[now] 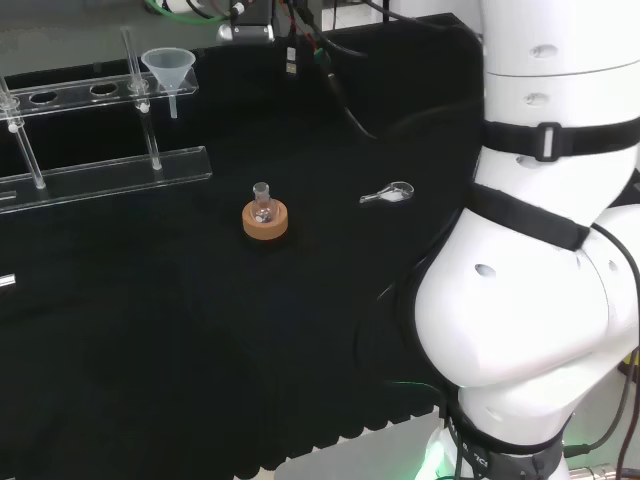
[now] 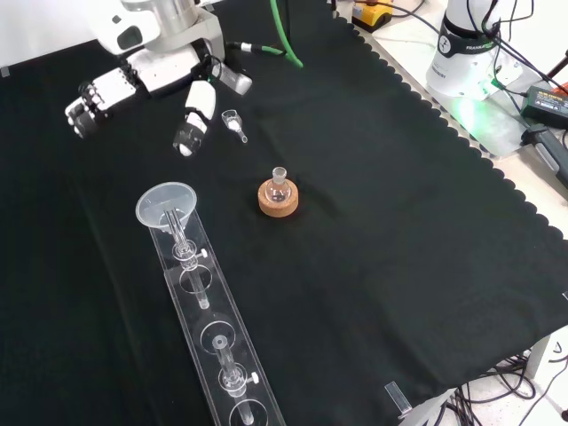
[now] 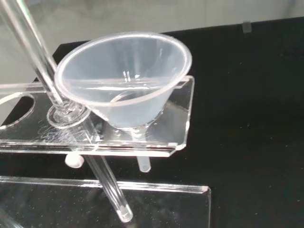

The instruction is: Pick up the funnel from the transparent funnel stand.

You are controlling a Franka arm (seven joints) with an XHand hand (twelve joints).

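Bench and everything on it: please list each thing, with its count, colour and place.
Funnel: one, clear, seated in the end hole of the stand's upper shelf.
Funnel stand: one, transparent, long; far left in the head view.
Small flask: one, clear glass, mid-cloth, on the cork ring.
Cork ring: one, tan, under the flask.
Small scoop: one, clear, on the cloth between flask and hand in the front view.
Black cloth: one, covering the bench.
Arm: one, white, right side of the head view.
Hand: one, black and white, fingers relaxed, holding nothing, apart from the funnel.
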